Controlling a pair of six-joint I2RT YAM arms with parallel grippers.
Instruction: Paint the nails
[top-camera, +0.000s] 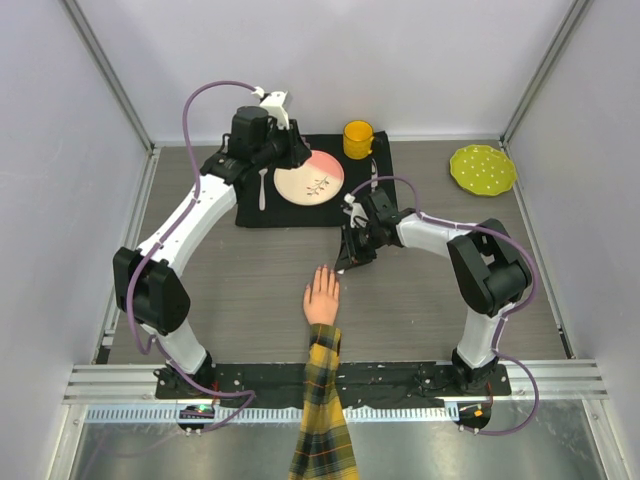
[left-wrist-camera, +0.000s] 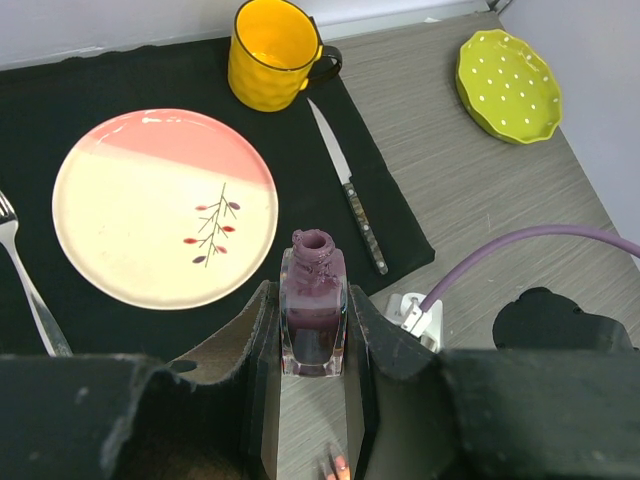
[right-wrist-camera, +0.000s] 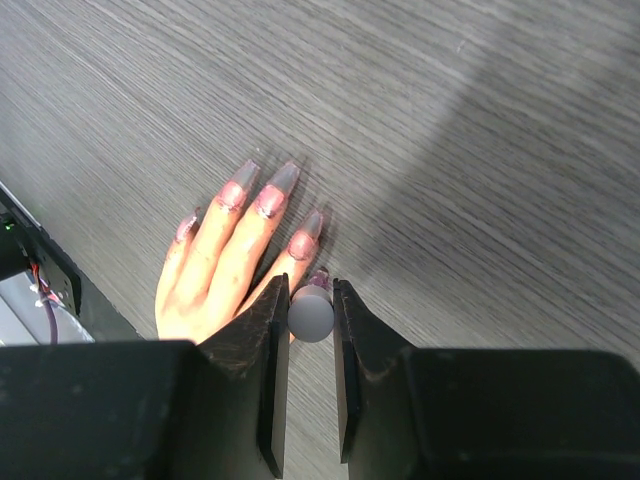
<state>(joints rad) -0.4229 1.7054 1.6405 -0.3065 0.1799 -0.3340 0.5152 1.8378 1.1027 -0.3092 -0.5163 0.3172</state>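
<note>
The right gripper (right-wrist-camera: 310, 290) is clenched on the white brush cap (right-wrist-camera: 311, 313), poised right over the little finger's nail. The nails (right-wrist-camera: 270, 198) tip a mannequin hand (right-wrist-camera: 215, 280) lying flat on the table (right-wrist-camera: 480, 150), and most look tinted purple. Stroke lightly from base to tip, staying inside the nail's edge. Bare tabletop lies open beyond and right of the fingertips. The left gripper (left-wrist-camera: 312, 300) grasps the open purple bottle (left-wrist-camera: 313, 320), well apart, by the black mat (left-wrist-camera: 100, 80).
</note>
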